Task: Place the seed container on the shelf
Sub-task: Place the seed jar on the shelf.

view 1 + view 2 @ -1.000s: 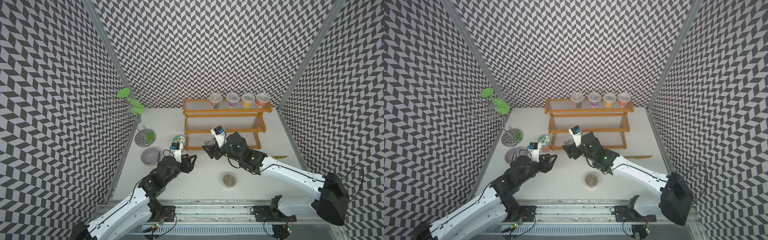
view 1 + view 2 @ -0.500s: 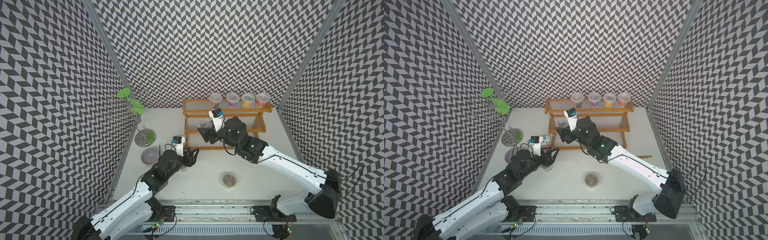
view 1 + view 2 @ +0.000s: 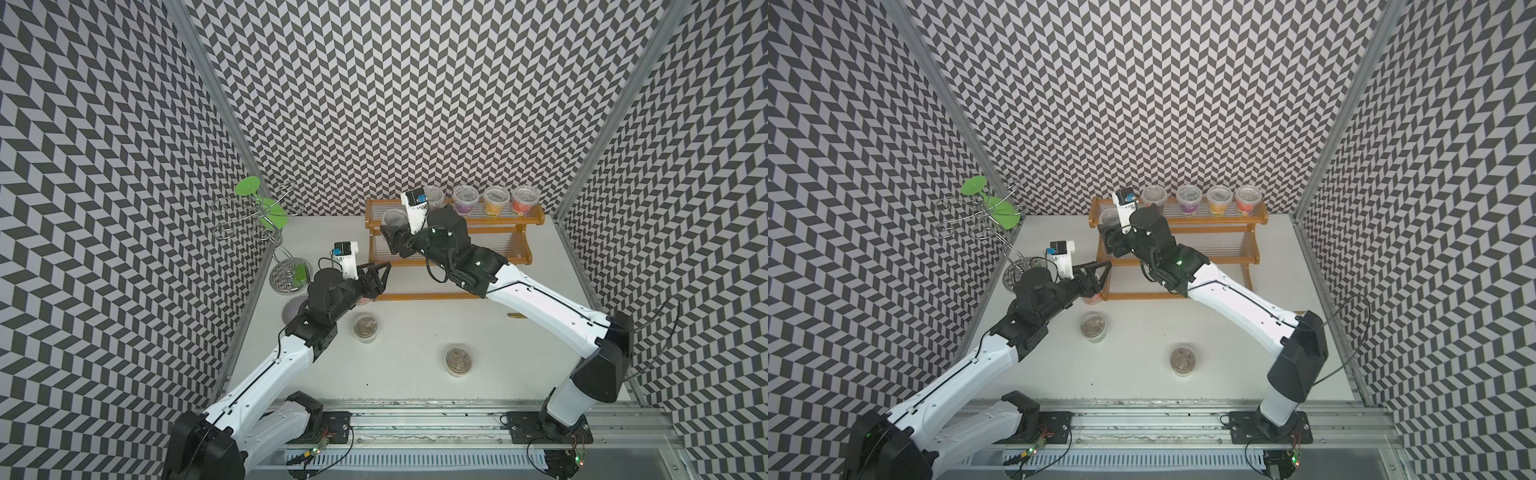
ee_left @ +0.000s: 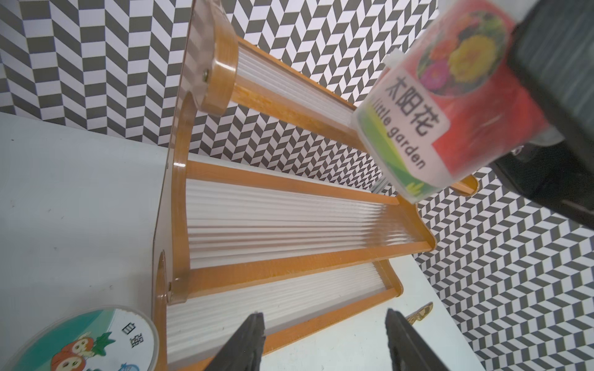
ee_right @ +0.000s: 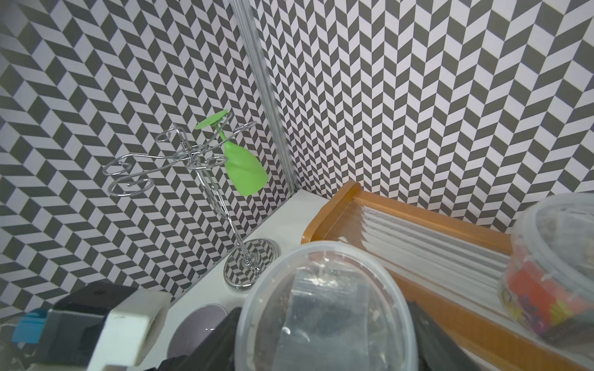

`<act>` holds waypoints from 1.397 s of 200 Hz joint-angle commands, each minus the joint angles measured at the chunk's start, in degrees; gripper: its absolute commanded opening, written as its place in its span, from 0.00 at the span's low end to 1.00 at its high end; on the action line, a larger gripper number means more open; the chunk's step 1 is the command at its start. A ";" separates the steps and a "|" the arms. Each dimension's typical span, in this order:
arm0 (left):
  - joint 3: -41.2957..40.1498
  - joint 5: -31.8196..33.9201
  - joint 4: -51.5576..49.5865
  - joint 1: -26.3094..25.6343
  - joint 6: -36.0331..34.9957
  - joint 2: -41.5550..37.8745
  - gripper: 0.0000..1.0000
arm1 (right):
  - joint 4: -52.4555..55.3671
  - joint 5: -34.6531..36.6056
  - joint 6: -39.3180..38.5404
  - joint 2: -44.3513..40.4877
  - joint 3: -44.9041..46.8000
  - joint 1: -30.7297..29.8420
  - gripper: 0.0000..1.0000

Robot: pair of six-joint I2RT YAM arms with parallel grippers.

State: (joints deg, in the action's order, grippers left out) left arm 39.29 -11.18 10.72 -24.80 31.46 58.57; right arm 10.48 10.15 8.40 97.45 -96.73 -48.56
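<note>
My right gripper (image 3: 394,236) was pinching the seed container (image 3: 392,217), a clear lidded tub with a red "little garden" label, jaws on its sides below the lid. The container was raised at the left end of the top tier of the shelf (image 3: 415,296), which lay just beyond this gripper. I could not tell whether its base touched the tier. Four other lidded tubs (image 3: 494,200) stood in a row on that tier to the gripper's right.

My left gripper (image 4: 324,342) was spread and empty, raised before the shelf's left end. A cartoon-lidded tub (image 4: 86,343) sat on the table (image 3: 519,365) just to its left. Two brown-filled tubs (image 3: 365,328) stood nearer to me, well apart.
</note>
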 commanded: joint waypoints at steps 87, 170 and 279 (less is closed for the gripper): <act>5.76 -5.96 6.85 4.13 4.22 6.01 0.62 | 7.87 6.19 -1.73 16.89 -26.84 2.45 0.74; 5.67 -6.93 6.95 4.82 3.69 6.47 0.63 | 9.77 6.63 -1.94 21.94 -31.35 3.99 0.75; 5.92 -7.78 6.95 4.91 3.96 6.39 0.63 | 12.52 7.19 -1.58 23.48 -32.41 4.99 0.75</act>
State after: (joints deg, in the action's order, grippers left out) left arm 43.20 -17.87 16.23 -20.21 35.66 64.84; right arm 23.05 16.34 6.85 120.86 -127.98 -43.68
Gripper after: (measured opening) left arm 0.626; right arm 0.752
